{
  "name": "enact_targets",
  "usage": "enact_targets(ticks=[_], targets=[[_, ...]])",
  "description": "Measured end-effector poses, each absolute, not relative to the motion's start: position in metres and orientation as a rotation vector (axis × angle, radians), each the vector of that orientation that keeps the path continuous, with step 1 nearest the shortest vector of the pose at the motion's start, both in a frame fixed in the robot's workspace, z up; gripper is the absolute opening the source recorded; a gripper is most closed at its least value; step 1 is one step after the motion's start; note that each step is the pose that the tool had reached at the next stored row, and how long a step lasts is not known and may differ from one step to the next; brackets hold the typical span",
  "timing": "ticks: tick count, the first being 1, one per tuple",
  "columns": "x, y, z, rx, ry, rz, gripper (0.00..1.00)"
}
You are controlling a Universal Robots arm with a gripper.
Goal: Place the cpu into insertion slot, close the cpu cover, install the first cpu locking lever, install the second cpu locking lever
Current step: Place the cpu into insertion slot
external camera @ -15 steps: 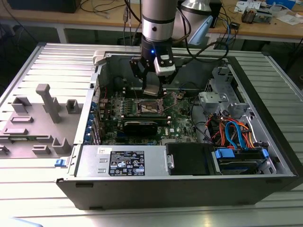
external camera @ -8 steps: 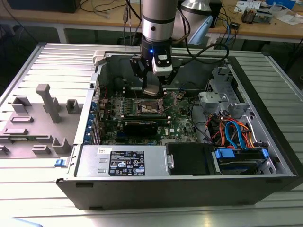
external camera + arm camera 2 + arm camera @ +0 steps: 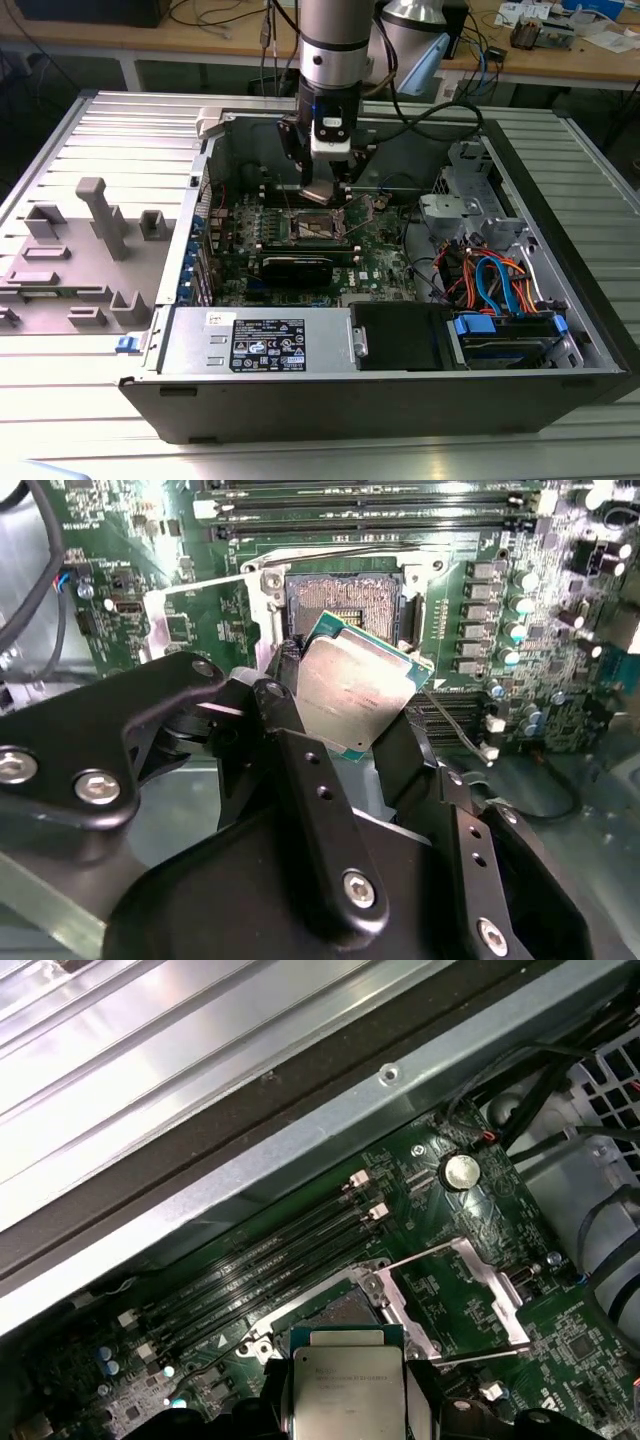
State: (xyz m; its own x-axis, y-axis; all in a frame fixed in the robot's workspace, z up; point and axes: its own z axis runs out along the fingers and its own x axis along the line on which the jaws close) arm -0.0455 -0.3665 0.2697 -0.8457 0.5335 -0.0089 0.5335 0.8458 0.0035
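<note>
My gripper (image 3: 323, 192) hangs inside the open computer case, shut on the cpu (image 3: 352, 680), a flat square chip with a dull silver top. The chip sits tilted between the two black fingers (image 3: 290, 750) in the second wrist view. It hovers just above the insertion slot (image 3: 345, 602), a square black socket on the green board. In the first wrist view the cpu (image 3: 345, 1385) lies over the near edge of the insertion slot (image 3: 335, 1310). The cpu cover (image 3: 500, 1295), a thin silver frame, is flipped open beside the socket and also shows in the second wrist view (image 3: 160, 615).
Long black memory slots (image 3: 370, 520) run beside the socket. A black card (image 3: 295, 268) lies in front of it. Coloured cables (image 3: 490, 280) and a drive bay fill the exterior view's right. The power supply (image 3: 260, 340) sits at the front. A grey fixture tray (image 3: 80, 250) stands outside the case.
</note>
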Motion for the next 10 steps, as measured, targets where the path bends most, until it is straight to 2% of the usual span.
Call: enact_targets(ticks=[10], targets=[[-0.0455,-0.3665,0.2664,1.146,2.915,0.000,0.55]])
